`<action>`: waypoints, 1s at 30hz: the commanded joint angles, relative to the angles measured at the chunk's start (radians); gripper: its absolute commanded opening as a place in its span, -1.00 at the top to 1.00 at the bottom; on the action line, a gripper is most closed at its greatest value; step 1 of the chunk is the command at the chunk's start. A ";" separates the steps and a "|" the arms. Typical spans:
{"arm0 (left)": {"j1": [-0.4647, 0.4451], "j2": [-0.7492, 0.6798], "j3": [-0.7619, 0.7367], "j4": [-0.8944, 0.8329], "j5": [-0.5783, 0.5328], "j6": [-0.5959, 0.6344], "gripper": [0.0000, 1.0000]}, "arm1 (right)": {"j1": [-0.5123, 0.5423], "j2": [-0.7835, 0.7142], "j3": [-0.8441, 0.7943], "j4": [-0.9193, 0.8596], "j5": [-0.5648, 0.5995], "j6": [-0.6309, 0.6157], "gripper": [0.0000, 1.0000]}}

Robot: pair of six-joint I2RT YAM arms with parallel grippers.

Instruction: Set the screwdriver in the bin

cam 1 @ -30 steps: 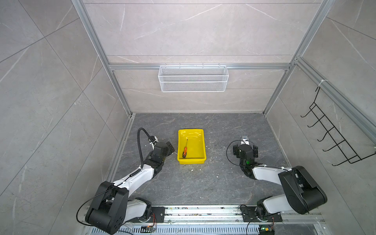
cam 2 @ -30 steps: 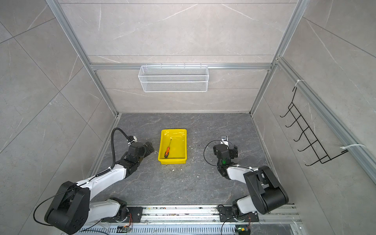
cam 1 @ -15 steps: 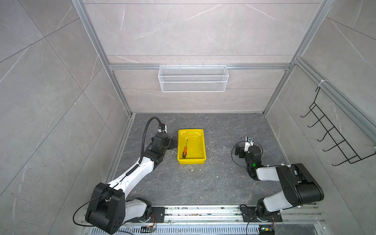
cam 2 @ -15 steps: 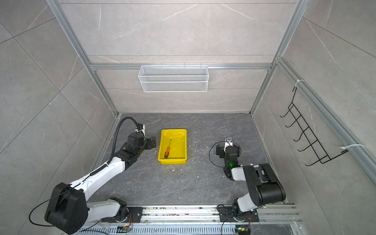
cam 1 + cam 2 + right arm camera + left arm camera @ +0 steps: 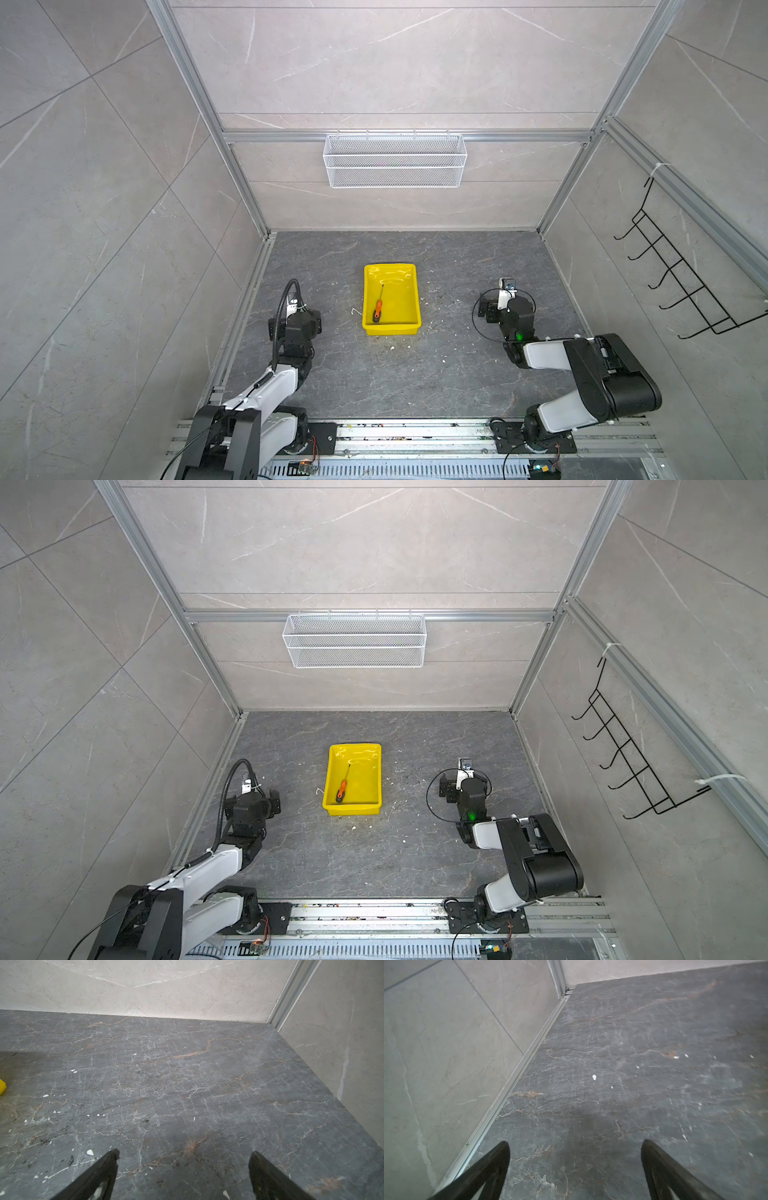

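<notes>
at the middle of the dark grey veined stone tabletop point(image 5: 415, 382) sits the shallow rectangular glossy yellow plastic bin point(image 5: 402, 297). the small orange-handled, black-butted, thin dark-shafted screwdriver point(image 5: 377, 308) lies flat on the bin's floor in the left half, near the left wall, butt toward the near end and shaft pointing to the back; it reads the same in both top views point(image 5: 342, 791). change over the last second: the left gripper point(image 5: 575, 1142), which stood just beside the bin's left wall, has drawn back toward the left side of the table and now sits well apart from the bin. screwdriver and bin have not shifted in that time. the left jaws stand wide apart with nothing between them; the wrist view shows only bare stone and the left wall. the right gripper point(image 5: 184, 1152) has kept to its own side, its arm folded in a little closer. its jaws are likewise spread wide and empty, and a yellow corner of the bin shows just at the edge of its wrist view. reading: placement looks done and the release made, with the left arm retreating; likely nothing remains but to park both arms. surroundings: a white wire mesh basket point(image 5: 395, 160) hangs on the back wall, a black wire hook rack point(image 5: 681, 286) on the right wall, and small white flecks point(image 5: 392, 348) are scattered on the stone around the bin. none of these touch the bin or lie between either arm and its base; no obstruction noted.
</notes>
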 commanded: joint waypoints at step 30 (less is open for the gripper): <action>0.129 0.364 0.111 0.341 0.363 0.016 -1.00 | -0.002 0.004 0.013 0.011 -0.025 -0.005 -0.98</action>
